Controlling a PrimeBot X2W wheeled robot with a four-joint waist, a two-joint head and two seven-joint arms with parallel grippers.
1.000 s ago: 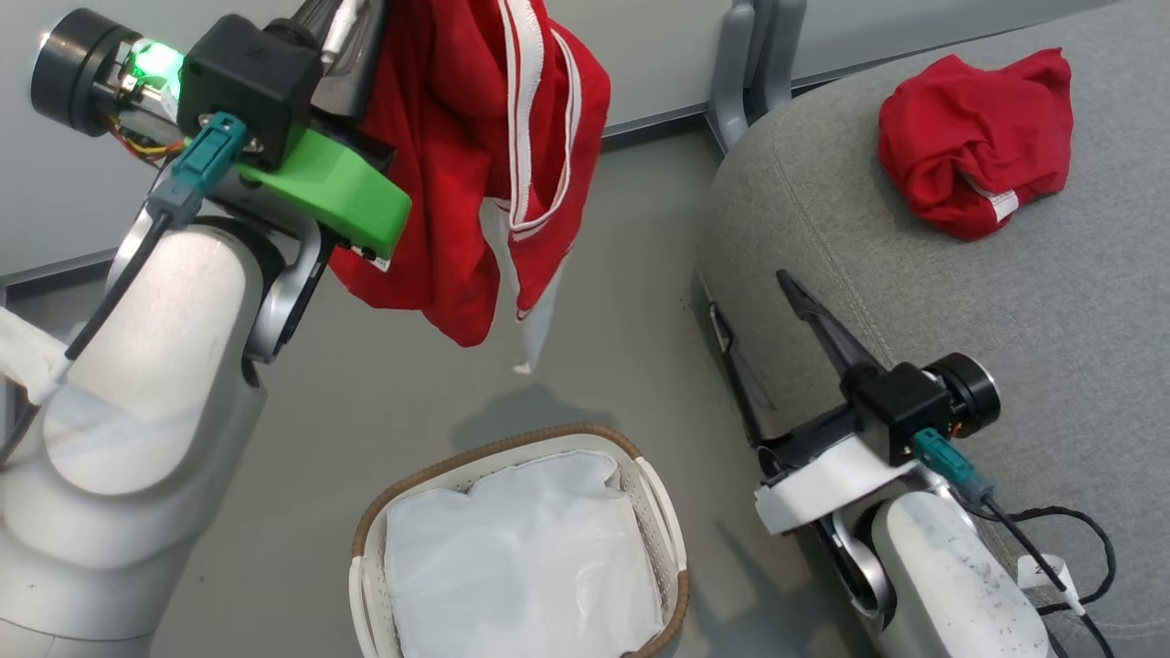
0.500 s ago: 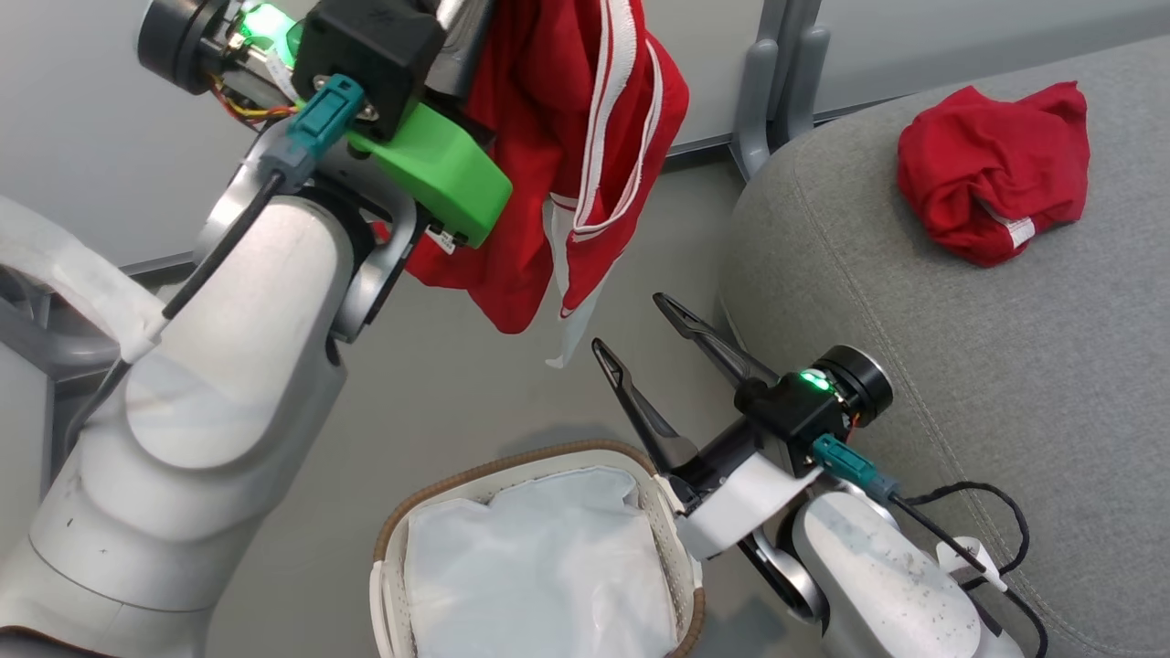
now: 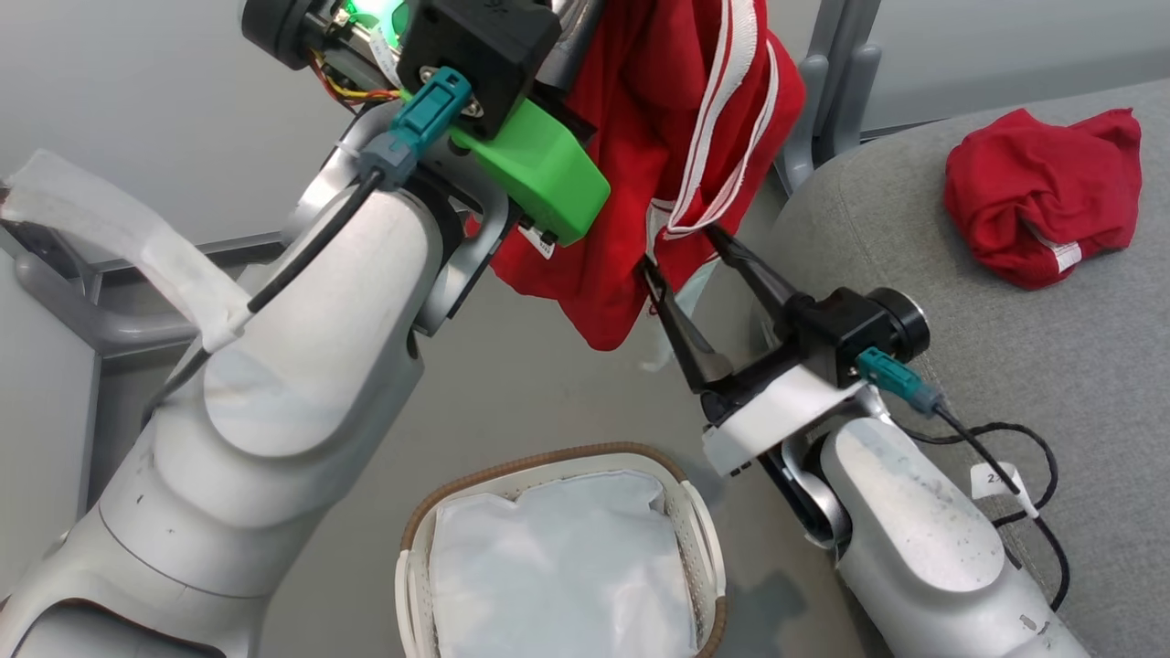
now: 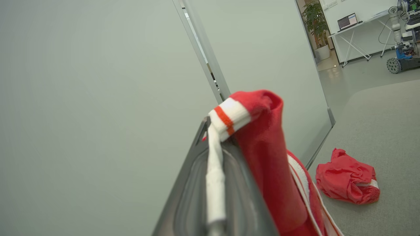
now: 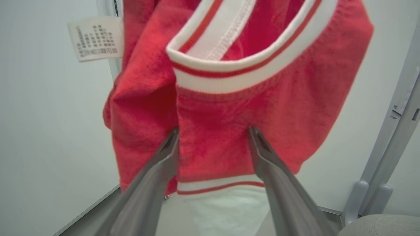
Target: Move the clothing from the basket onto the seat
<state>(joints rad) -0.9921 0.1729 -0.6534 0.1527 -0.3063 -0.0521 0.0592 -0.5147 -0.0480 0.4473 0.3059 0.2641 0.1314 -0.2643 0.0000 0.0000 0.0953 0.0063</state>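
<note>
A red-and-white garment (image 3: 676,155) with white striped trim hangs from my left gripper (image 4: 215,131), which is shut on its striped cuff high above the floor. My right gripper (image 3: 681,249) is open, its two dark fingers straddling the lower fold of this garment (image 5: 226,108); in the right wrist view red cloth lies between the tips. The other red garment (image 3: 1042,206) lies crumpled on the grey seat (image 3: 914,238), and the left wrist view shows this crumpled garment (image 4: 347,182) too. Below, the white basket (image 3: 416,548) holds just its white liner.
A grey metal frame leg (image 3: 823,82) stands between the hanging garment and the seat's corner. A pale wall panel runs behind. A black cable (image 3: 1024,457) from my right arm trails over the seat. Another robot (image 4: 403,32) stands far off.
My left arm carried the hanging garment right, toward the seat. My right gripper rose from beside the basket and now has its open fingers around the garment's lower fold. The camera also shifted.
</note>
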